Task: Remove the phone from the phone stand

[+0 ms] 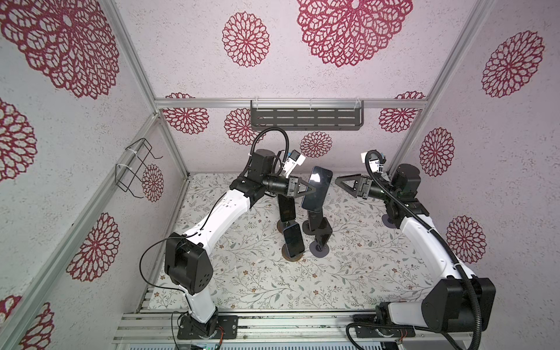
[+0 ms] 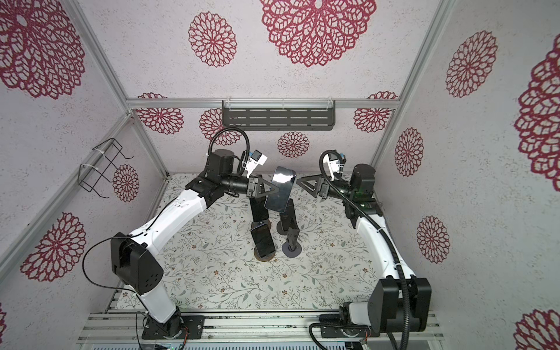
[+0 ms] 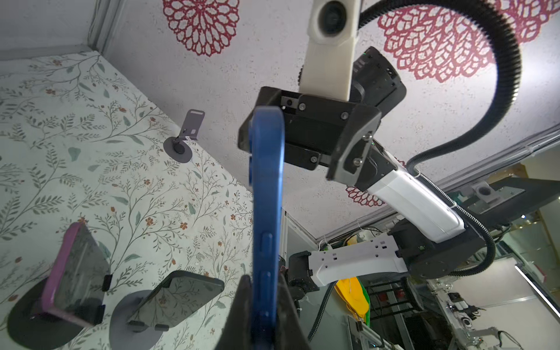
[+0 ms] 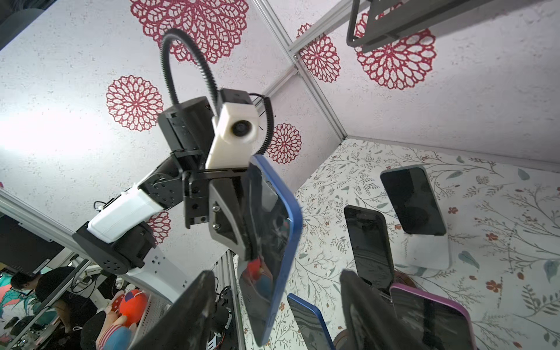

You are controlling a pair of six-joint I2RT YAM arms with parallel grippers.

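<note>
1. The blue-cased smartphone with a dark glass screen (image 1: 316,189) hangs tilted in the air. It is clear of every holder, above the cluster of black phone stands (image 1: 316,222) at the middle of the table. Which stand is its own I cannot tell.
2. The left gripper (image 1: 309,190) is clenched on one long edge of it, a finger on each face. The left wrist view shows the smartphone (image 3: 266,197) edge-on, running away from those fingers. I judge this side grip leaves the opposite edge free.
3. The right gripper (image 1: 338,182) faces that free edge, near but apart. Its jaws are spread and grasp nothing. By its placing it seems ready to receive or steady the smartphone.
4. Below, a purple-cased phone (image 3: 75,266) leans on a black round-based stand. Just beside it a dark phone (image 3: 181,291) leans on a grey round-based one. A small empty grey metal stand (image 3: 189,127) sits well apart, near the wall.
5. A straight descent would likely meet those propped phones. Bare floral-patterned table (image 1: 242,272) lies toward the front.
6. The grey slotted metal shelf (image 1: 306,118) on the back wall and the black wire rack (image 1: 136,169) on the left wall are well apart and obstruct nothing.
</note>
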